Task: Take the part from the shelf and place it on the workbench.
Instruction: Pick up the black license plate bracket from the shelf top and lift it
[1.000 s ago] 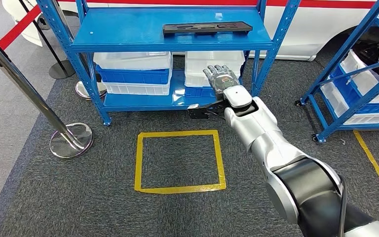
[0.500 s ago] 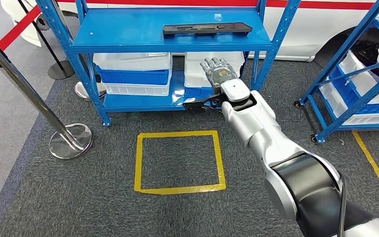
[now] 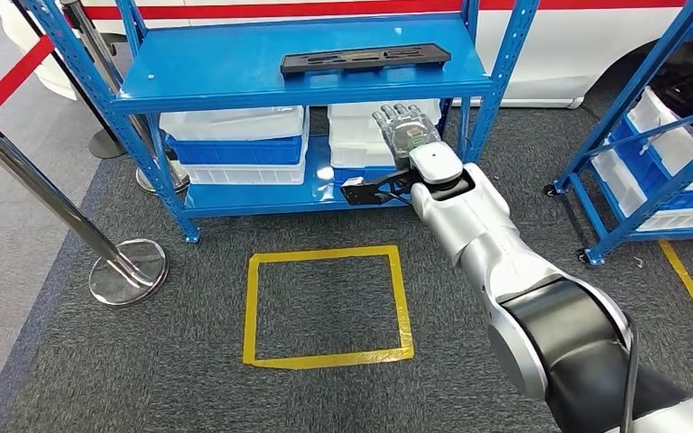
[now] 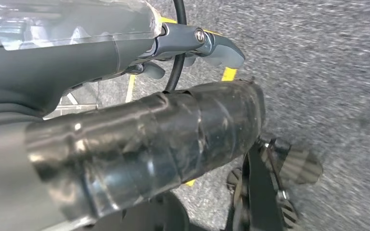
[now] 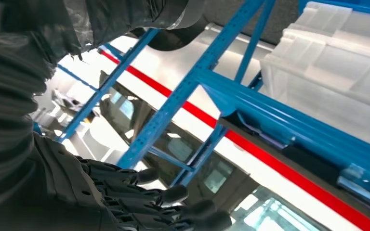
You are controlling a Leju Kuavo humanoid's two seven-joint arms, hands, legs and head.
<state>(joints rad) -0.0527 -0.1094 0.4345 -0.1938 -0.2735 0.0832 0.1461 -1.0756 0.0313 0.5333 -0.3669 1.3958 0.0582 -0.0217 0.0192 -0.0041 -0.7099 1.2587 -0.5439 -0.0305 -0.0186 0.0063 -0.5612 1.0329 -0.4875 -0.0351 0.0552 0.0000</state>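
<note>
The part [image 3: 365,59], a long flat black piece, lies on the top board of the blue shelf [image 3: 217,63], near its front right. My right hand [image 3: 403,135] is raised in front of the lower level, just under the top board's front edge and below the part. Its fingers are stretched upward and apart, and it holds nothing. The right wrist view shows its dark fingers [image 5: 164,202] spread in front of the shelf's blue posts [image 5: 173,101]. My left hand [image 4: 197,43] hangs over the carpet, thumb held out, with nothing in it.
Clear and blue bins [image 3: 235,135] fill the shelf's lower level. A yellow taped square [image 3: 251,307] marks the carpet in front. A chrome stanchion [image 3: 126,271] with red rope stands at the left, and a second blue rack [image 3: 650,180] at the right. A white vehicle [image 3: 577,45] stands behind.
My right hand has risen a little toward the top board's front edge. The camera has shifted slightly, so the shelf and stanchion sit differently in the picture.
</note>
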